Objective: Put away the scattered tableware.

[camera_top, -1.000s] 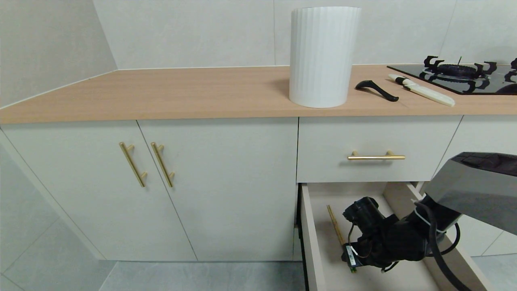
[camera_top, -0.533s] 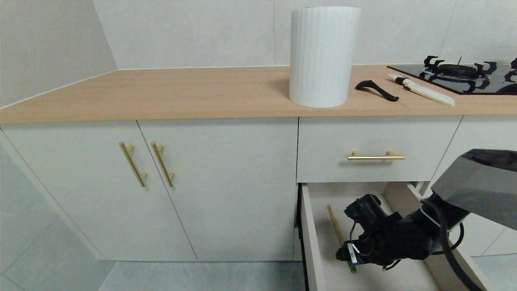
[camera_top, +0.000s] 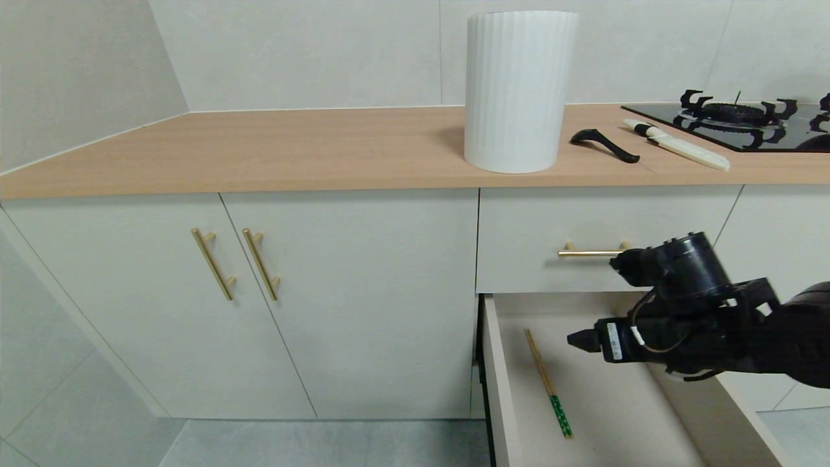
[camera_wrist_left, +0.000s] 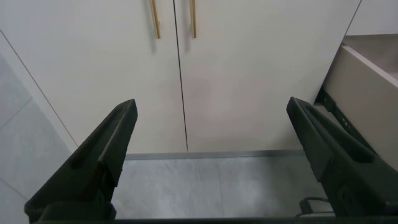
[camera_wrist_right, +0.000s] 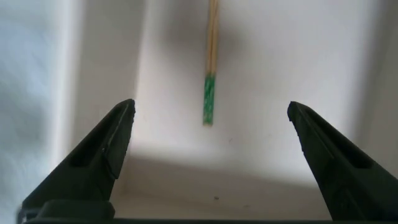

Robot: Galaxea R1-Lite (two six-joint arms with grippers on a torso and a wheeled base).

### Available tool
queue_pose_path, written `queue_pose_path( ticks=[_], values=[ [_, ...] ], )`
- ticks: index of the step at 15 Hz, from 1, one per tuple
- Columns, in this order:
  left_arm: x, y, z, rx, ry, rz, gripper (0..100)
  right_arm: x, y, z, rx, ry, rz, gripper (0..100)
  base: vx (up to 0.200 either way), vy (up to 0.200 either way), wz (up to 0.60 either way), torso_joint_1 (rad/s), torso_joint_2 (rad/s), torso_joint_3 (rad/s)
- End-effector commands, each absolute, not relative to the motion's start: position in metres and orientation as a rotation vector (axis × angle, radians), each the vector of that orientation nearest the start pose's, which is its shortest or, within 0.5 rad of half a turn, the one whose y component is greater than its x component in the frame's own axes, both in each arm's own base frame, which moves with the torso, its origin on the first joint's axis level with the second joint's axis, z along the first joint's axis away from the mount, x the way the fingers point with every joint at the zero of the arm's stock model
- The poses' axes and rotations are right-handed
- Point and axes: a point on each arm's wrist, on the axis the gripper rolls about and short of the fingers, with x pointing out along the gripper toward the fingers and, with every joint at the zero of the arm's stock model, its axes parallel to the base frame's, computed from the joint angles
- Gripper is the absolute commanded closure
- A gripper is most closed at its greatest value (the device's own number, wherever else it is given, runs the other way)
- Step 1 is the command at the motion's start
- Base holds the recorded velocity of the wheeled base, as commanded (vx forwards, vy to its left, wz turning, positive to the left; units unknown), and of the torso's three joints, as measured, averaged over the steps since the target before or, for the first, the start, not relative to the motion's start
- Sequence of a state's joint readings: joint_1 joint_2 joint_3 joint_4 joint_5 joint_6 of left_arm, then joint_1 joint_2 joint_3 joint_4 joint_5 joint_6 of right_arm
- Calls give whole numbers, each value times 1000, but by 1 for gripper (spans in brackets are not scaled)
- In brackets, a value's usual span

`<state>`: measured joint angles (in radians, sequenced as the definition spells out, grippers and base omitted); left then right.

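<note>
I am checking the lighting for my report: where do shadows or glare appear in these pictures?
Head view: the white cylinder casts a soft shadow on the counter to its left; no strong glare. Right wrist view: a soft shadow crosses the drawer floor past the green end of the chopsticks. Left wrist view: the cabinet doors are evenly lit.

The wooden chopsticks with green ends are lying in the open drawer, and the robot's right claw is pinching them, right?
Not pinching. The right gripper is open, above the wooden chopsticks with green ends and apart from them, as the right wrist view shows. They do lie in the open drawer.
</note>
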<state>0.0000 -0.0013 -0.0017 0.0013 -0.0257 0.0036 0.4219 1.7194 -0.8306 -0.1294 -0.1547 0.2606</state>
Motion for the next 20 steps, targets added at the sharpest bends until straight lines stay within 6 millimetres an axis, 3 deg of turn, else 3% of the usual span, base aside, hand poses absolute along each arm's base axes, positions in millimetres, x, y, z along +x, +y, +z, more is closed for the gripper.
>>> queue_pose_path(
  ticks=[1,7,15,20],
  values=[
    [-23,-1,76,3,0,-26,0,235,88,193,64,562,151,0,0,0,0,0,0,0],
    [-23,-1,76,3,0,-26,0,218,71,214,24,462,140,0,0,0,0,0,0,0],
    [-23,-1,76,3,0,-26,0,217,71,215,23,458,141,0,0,0,0,3,-17,-11],
    [-23,-1,76,3,0,-26,0,216,70,213,20,467,140,0,0,0,0,101,-330,-276]
  ],
)
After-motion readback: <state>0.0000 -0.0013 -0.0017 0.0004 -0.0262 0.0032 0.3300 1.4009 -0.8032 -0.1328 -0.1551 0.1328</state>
